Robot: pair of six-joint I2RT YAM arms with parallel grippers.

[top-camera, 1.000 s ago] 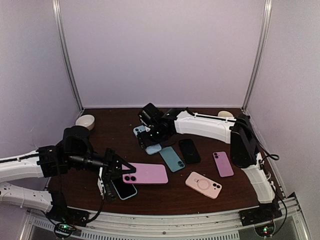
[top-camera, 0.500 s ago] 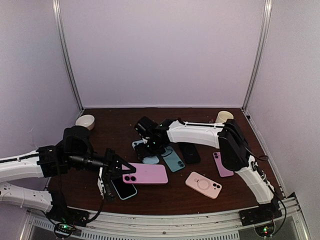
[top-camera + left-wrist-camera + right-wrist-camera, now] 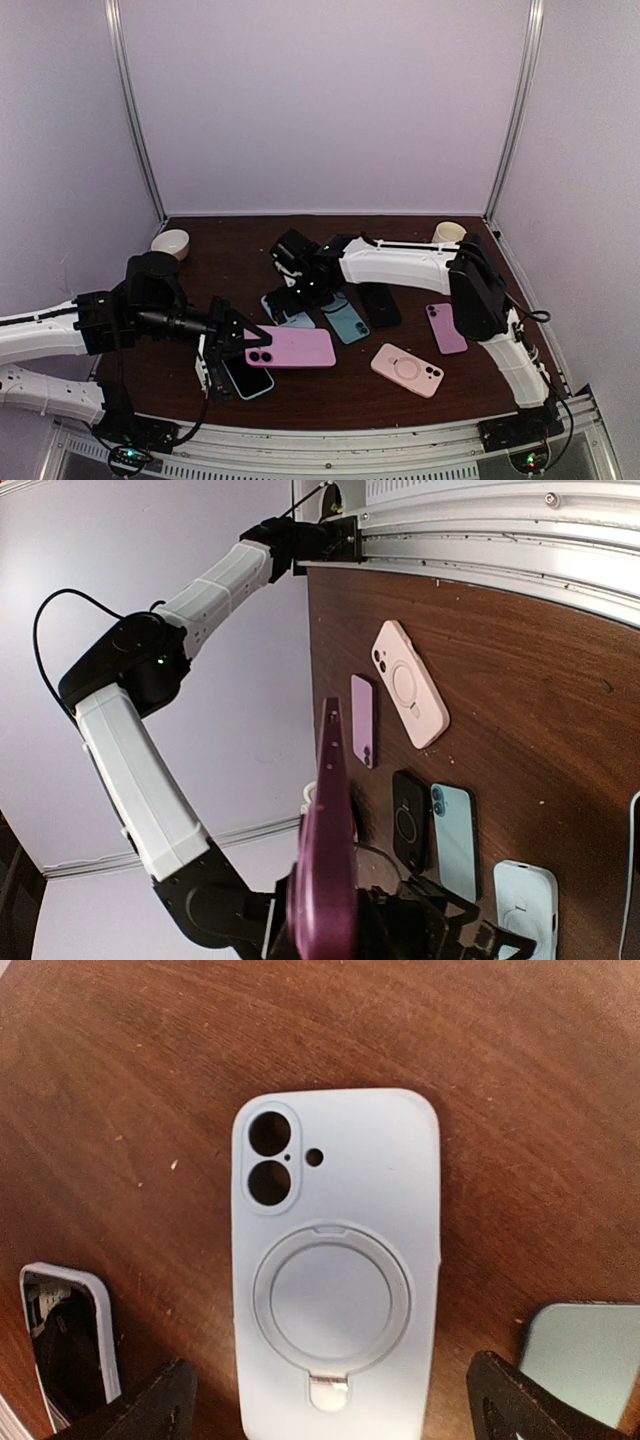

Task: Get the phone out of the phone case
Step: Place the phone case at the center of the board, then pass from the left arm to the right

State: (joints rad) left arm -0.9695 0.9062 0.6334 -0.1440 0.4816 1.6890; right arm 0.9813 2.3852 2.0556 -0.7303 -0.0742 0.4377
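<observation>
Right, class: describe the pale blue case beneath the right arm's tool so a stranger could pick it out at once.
Start at the dark wooden table and go to its middle, where the right tool hovers, open. Directly below it lies the pale blue case, back up. Its pale blue colour and the round ring stand on its back set it apart from its neighbours.

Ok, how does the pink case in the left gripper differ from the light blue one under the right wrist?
The pink case is clamped in the left gripper, held off the table; the light blue case lies flat on it, ungripped. The pink case's back is plain; the light blue case carries a round ring stand. Both show two camera openings at one end.
</observation>
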